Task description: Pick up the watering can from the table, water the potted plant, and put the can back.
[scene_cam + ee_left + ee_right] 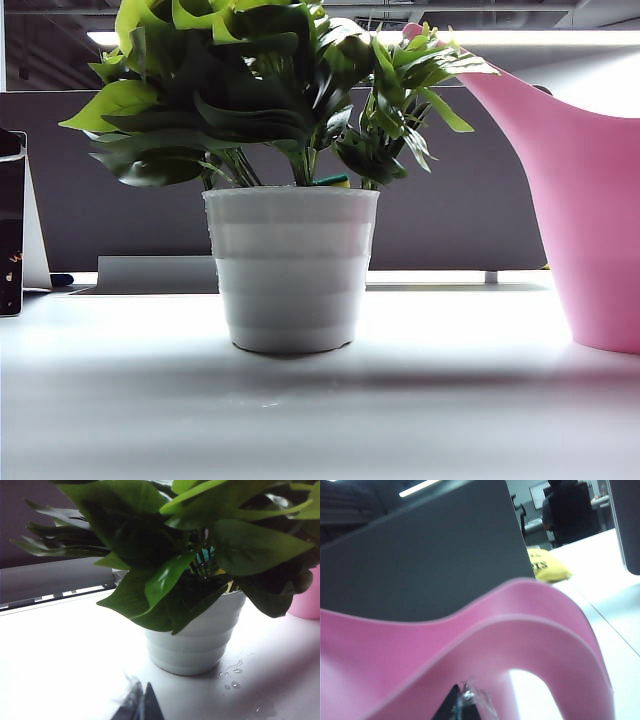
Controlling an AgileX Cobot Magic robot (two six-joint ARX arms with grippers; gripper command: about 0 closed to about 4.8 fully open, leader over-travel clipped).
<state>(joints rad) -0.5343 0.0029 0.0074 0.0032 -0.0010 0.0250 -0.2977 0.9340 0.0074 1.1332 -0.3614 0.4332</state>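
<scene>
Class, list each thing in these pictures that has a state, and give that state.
watering can: upright on the table, right of the plant.
potted plant: upright, water drops beside its pot.
left gripper: jaws shut, low near the pot.
right gripper: jaws shut, at the can's handle.

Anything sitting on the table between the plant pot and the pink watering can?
Nothing solid: the exterior view shows bare table between the plant pot and the watering can. The left wrist view shows a few water droplets beside the pot.
</scene>
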